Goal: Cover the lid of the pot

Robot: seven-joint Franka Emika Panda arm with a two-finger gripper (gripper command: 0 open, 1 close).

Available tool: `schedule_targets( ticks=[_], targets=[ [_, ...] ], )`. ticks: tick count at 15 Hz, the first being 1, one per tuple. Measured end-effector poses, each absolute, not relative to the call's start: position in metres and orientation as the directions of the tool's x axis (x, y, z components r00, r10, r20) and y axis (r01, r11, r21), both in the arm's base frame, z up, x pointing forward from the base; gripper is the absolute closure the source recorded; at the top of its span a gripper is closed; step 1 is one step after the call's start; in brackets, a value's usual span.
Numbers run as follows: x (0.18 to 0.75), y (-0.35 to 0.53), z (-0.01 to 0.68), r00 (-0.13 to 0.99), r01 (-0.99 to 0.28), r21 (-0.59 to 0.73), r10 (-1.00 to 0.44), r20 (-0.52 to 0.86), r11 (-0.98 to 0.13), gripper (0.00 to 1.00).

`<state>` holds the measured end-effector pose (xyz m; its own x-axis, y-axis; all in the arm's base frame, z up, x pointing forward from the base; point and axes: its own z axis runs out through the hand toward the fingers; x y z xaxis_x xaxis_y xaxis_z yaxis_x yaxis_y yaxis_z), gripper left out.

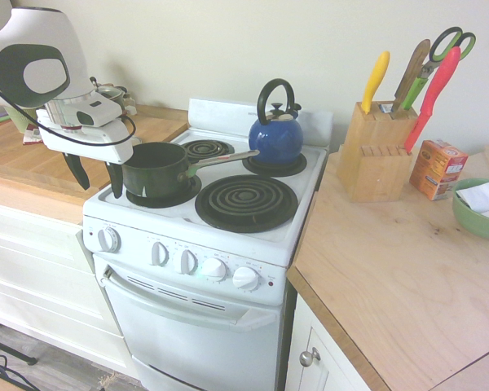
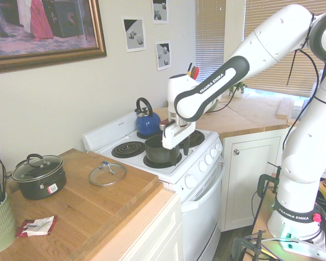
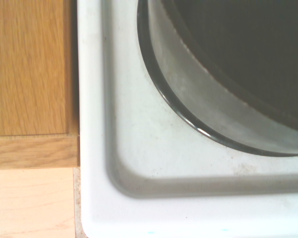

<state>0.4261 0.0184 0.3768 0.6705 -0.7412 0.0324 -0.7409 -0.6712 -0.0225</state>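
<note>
Claw [image 1: 93, 177] wide, seemingly empty, near pot [image 1: 155, 173]; lid [image 2: 107, 173] inside board edge [image 2: 125, 217].

In the second exterior view, a way runs above the wooden counter [image 2: 79, 209] from the dark green-black saucepan [image 2: 158, 151] toward 8 o'clock, to the clear glass lid with metal rim [image 2: 107, 174]. At the lid's 9 o'clock, the dark two-handled pot [image 2: 42, 182] blocks low passage. The blue kettle [image 2: 148, 124] stands at the saucepan's 11 o'clock. In the first exterior view, the long silver handle [image 1: 226, 160] bars low passage at 3 o'clock.
</note>
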Motion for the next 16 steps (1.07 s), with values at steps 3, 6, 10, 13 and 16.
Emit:
schedule_targets(
  ticks=[3, 6, 10, 13, 16],
  targets=[
    [0.426, 0.027, 0.378, 0.684, -0.729, -0.02, -0.729, 0.037, -0.685, 0.0],
    [0.426, 0.076, 0.416, 0.721, -0.688, -0.041, -0.688, 0.082, -0.725, 0.0],
    [0.434, 0.154, 0.481, 0.735, -0.654, -0.109, -0.663, 0.142, -0.749, 0.0],
    [0.474, 0.193, 0.485, 0.714, -0.674, -0.111, -0.682, 0.158, -0.731, 0.0],
    [0.532, 0.213, 0.467, 0.663, -0.722, -0.114, -0.73, 0.167, -0.682, 0.0]
  ],
)
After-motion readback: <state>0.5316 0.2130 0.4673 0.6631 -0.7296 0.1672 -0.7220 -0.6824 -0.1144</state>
